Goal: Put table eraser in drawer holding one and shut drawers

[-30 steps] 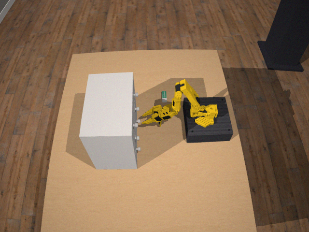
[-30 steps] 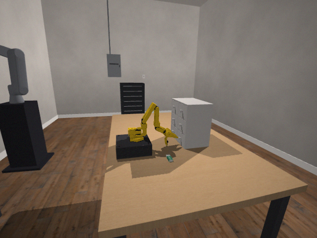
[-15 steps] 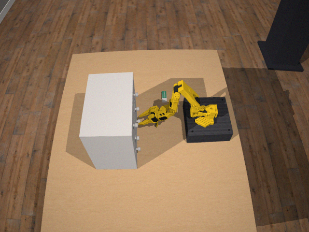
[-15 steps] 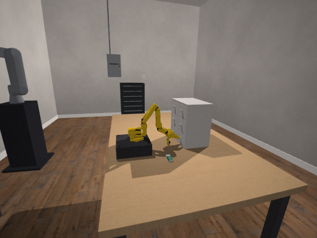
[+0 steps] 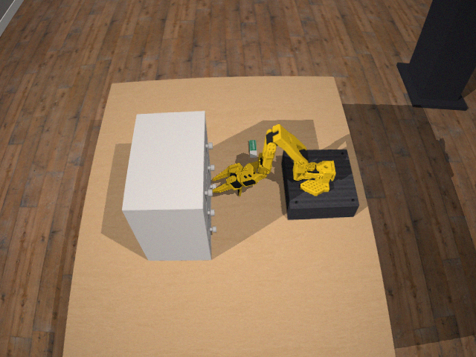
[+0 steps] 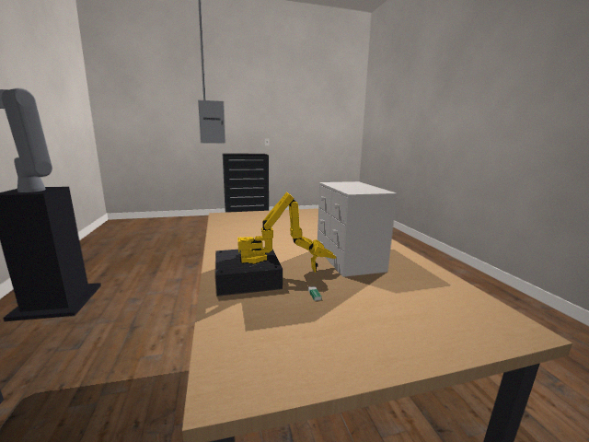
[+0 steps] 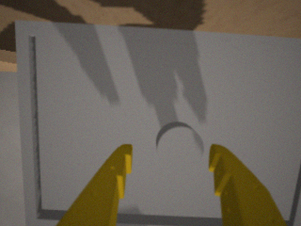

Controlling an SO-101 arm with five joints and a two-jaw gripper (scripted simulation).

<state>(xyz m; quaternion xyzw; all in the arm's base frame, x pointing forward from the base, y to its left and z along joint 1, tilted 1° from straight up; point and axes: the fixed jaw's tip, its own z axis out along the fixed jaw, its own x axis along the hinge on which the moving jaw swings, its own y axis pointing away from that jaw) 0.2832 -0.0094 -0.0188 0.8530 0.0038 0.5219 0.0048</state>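
Parted narrowly with only air between its tips, the yellow gripper (image 5: 212, 187) (image 6: 325, 261) (image 7: 170, 148) flanks a round white knob (image 7: 180, 146) low on the white box-shaped cabinet (image 5: 165, 161) (image 6: 366, 233) (image 7: 94, 141); closing off-centre could slip. The green-and-white block eraser (image 5: 252, 147) (image 6: 315, 294) lies at the top view's upper centre.

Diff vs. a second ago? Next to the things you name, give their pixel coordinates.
The jaws (image 5: 212, 187) (image 6: 335, 257) moved slightly toward the cabinet (image 5: 165, 161) (image 6: 368, 233) (image 7: 85, 155), dipping a little. Nothing taken hold of or let go; they stand open. Eraser (image 5: 252, 146) (image 6: 316, 294), cabinet and black base (image 5: 319, 212) (image 6: 249, 281) stayed put.
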